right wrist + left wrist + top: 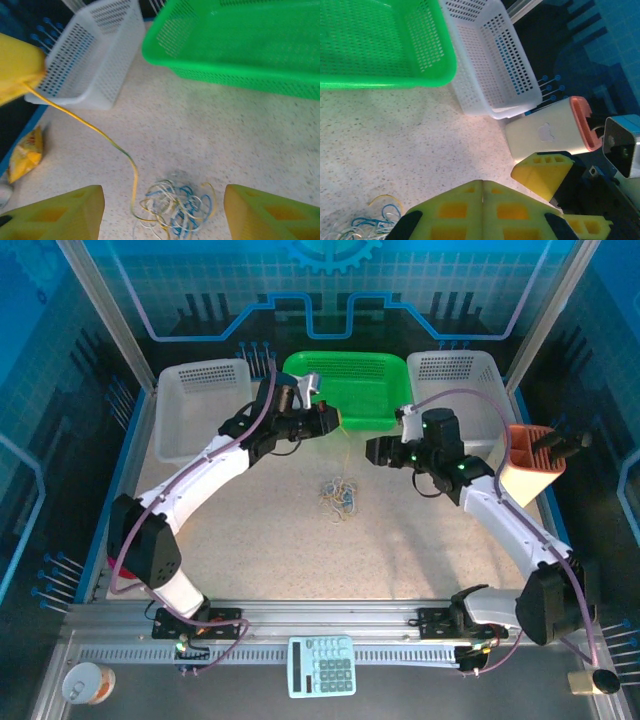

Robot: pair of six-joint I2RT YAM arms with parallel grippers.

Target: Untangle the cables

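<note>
While the left gripper (pixel 336 422) holds up 1 cable: its 2 fingers are pressed together on the yellow cable (pixel 85 122), which runs in a slack bend from them down to the tangle.
Tangle of cables (pixel 340 496): it lies on the table (pixel 260 540) between the 2 arms, in front of the green basket (pixel 350 385); yellow, whitish and blue loops are mixed in it.
Right gripper (pixel 162 197): its fingers are spread wide above the tangle and, as far as we can see, touch nothing.
Step in hand, as we judge: we bring the right gripper over to take the yellow cable, so that the left one can let it go.
Where to grip: we should close on the yellow cable itself, close to the left fingers.
How to pull: slowly and away from the tangle; a quick pull may tighten a knot or lift all the loops together.
Depth: these cables are very thin, so the fingertips must come level with the raised part of the yellow cable, or they will close on air.
</note>
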